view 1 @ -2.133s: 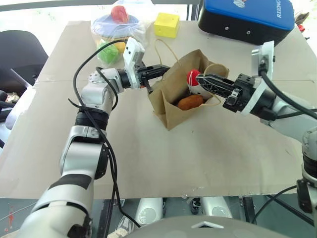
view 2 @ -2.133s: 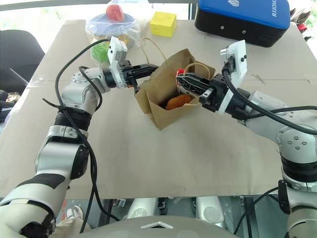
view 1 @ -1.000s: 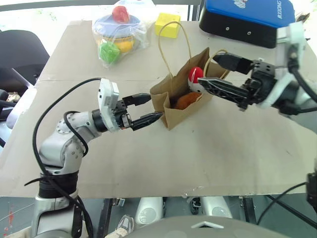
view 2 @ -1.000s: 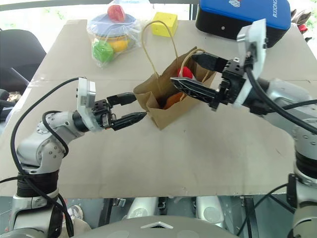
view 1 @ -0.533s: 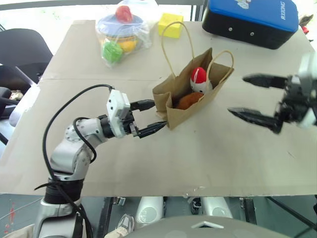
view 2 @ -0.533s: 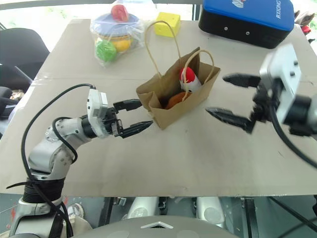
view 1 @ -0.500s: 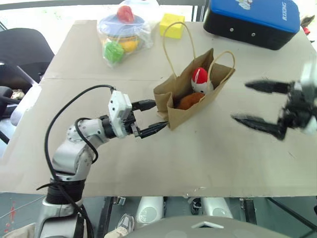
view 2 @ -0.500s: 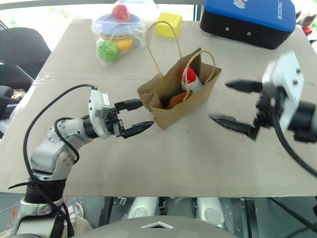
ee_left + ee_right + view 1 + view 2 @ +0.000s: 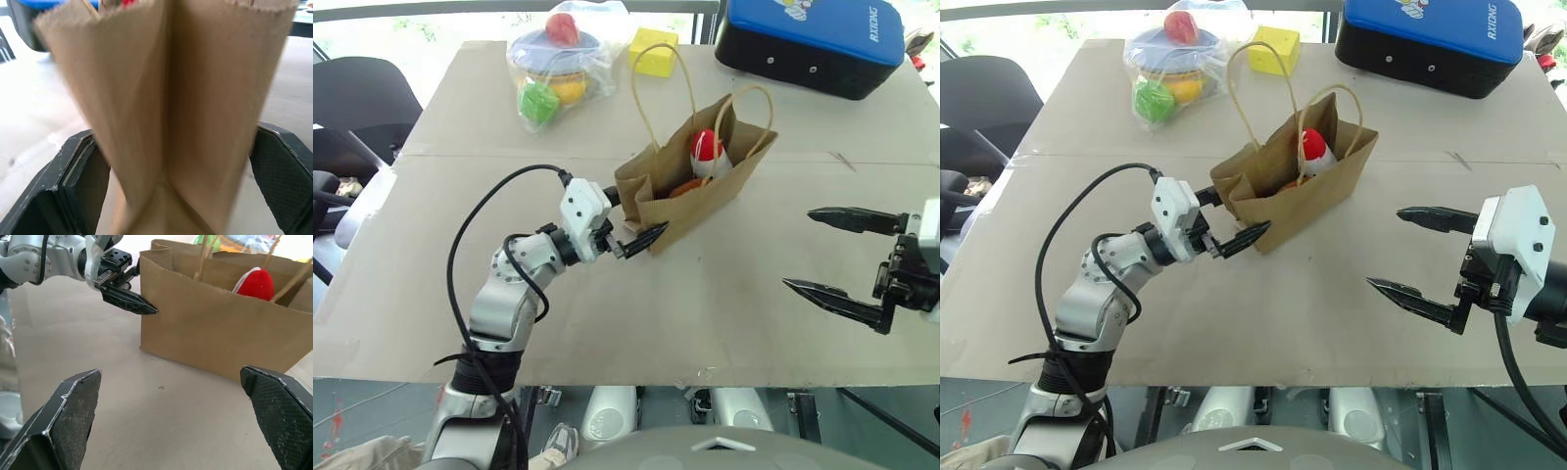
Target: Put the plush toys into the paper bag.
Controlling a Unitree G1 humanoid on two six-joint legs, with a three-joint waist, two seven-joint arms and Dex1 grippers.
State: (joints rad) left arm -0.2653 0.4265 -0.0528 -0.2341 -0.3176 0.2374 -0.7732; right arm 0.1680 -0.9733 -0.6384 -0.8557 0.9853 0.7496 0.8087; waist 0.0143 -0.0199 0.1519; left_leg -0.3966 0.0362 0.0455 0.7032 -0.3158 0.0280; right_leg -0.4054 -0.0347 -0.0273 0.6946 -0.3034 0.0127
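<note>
A broad table (image 9: 744, 323) covered in tan board carries everything here, and at its far right edge sits the blue and black padded case (image 9: 818, 41). Out in the middle stands the paper bag (image 9: 690, 201), upright with its mouth open and both loop handles arching above it. Far left there's the plastic-wrapped stacking toy (image 9: 555, 61), and just right of that the yellow foam cube (image 9: 653, 51). Look inside the bag and both plush toys are in there: the white one (image 9: 708, 149) pokes its red tip above the rim toward the far side, and the brown one (image 9: 687, 186) lies lower, tucked beside it with only a sliver showing. Now the left gripper (image 9: 1224, 230) is right at the bag's near left end, fingers spread wide, and the wrist camera shows that narrow folded end of the bag sitting squarely between the two black pads; whether they actually press the paper I can't tell. One finger reaches along the bag's near face, its tip at the paper, the other goes round the far side of that end. Over on the right, the right gripper (image 9: 1415, 253) hangs well apart from the bag, above bare table, its two fingers splayed wide with nothing between them, pointing back toward the bag.
</note>
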